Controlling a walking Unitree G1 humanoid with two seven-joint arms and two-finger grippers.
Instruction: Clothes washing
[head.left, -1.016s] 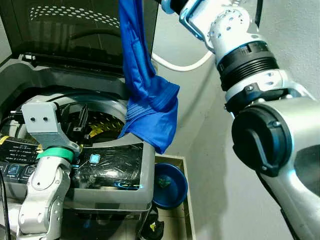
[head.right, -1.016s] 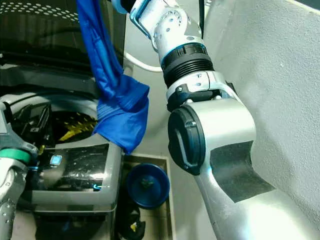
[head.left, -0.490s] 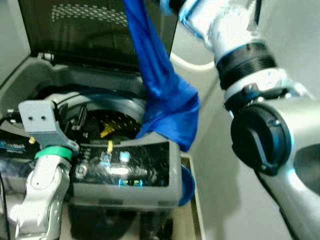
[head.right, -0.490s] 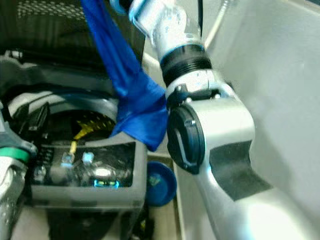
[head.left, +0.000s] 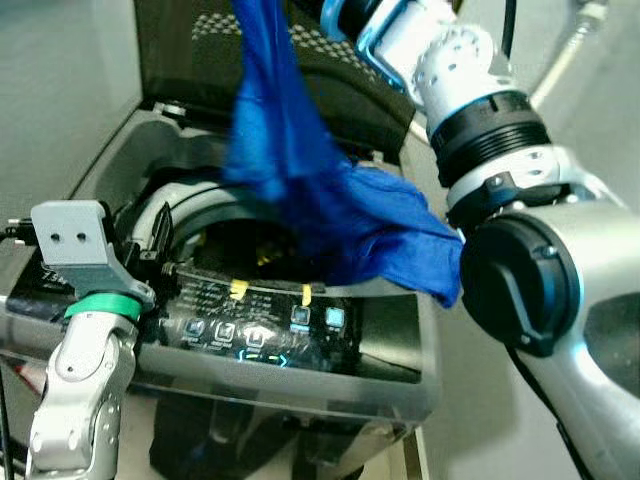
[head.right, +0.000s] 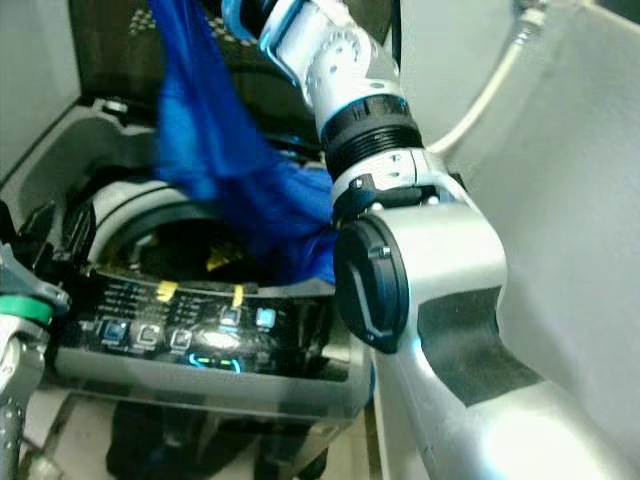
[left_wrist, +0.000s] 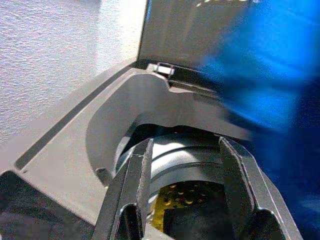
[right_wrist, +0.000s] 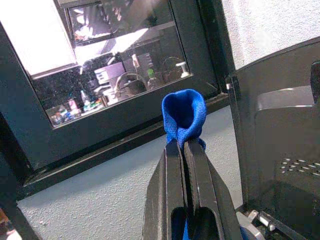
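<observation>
A blue garment (head.left: 300, 190) hangs from above and drapes over the open top-loading washing machine (head.left: 300, 360), its lower end lying across the drum opening (head.left: 225, 235) and the right rim. My right gripper (right_wrist: 184, 150) is shut on a fold of the blue garment (right_wrist: 184, 116), held high in front of the raised lid (head.left: 330, 70). My left gripper (left_wrist: 185, 200) is open and holds nothing, its fingers (left_wrist: 132, 190) pointing at the drum from the machine's front left. My left wrist (head.left: 85, 300) is at the left of the control panel (head.left: 270, 330).
The lit control panel faces me along the machine's front. A grey wall (head.left: 60, 90) stands at the left and a white wall with a hose (head.right: 490, 90) at the right. A dark window (right_wrist: 100, 80) is in the right wrist view.
The camera has swung, so the machine now sits further right and closer. The garment's lower end still lies over the machine's right rim and now also lies over the drum opening.
</observation>
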